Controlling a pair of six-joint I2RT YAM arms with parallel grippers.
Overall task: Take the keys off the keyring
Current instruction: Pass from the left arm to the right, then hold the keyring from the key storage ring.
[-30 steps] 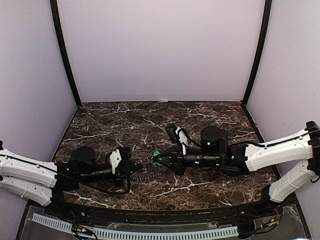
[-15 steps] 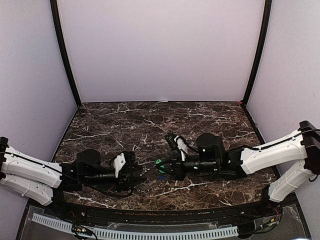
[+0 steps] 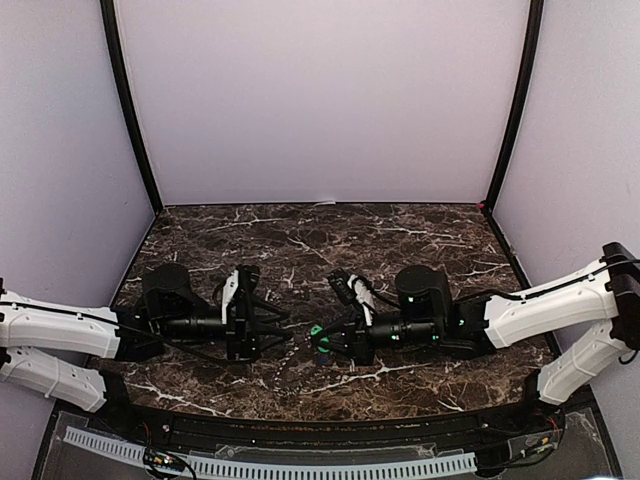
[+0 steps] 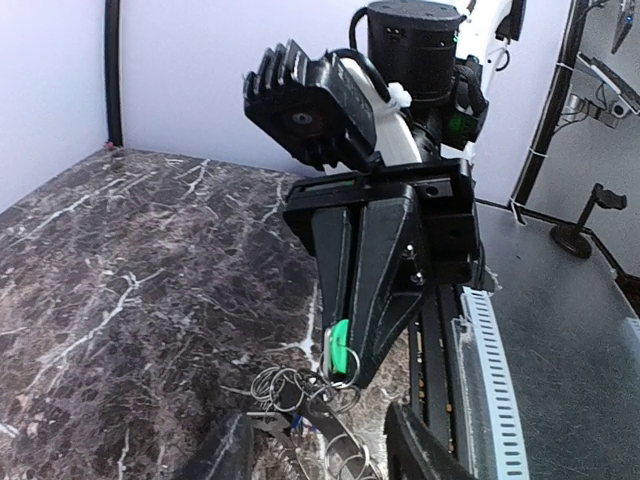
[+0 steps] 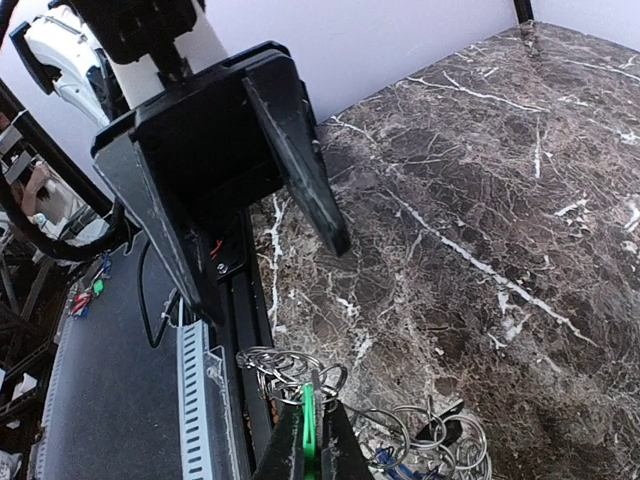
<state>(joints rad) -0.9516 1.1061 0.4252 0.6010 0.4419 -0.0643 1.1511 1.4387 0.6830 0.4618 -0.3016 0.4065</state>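
– Jaws of the left gripper point(image 3: 285, 326), top view: how do they stand?
– Spread wide, nothing between them. That arm reaches in low from the left edge, forearm near level, fingers pointing right across the marble table point(image 3: 420, 240). The right arm mirrors it from the right, also low and near level. The right gripper point(image 3: 322, 338) is clamped tight on the green key point(image 3: 316, 332). The two grippers face each other tip to tip, near but apart.
– Left wrist view?
– The right gripper point(image 4: 344, 372) fills the frame, tilted nose-down toward the table. Both its fingers press onto the green key point(image 4: 340, 355), so only an edge of the head shows. A bunch of wire rings point(image 4: 285, 385) trails from the key, just ahead of the left gripper's own fingers point(image 4: 420, 450), which stand either side of it.
– Right wrist view?
– The left gripper's fingers point(image 5: 300, 160) splay in a broad V, empty. At the bottom, the right fingers pinch the green key point(image 5: 308, 420), seen edge-on. The wire rings point(image 5: 285, 368) fan out beside the fingertips, with a blue key head point(image 5: 398, 466) among them.
– The keyring?
– Toothed ring not made out with certainty in any view. Whether the bunch rests on the marble cannot be told.
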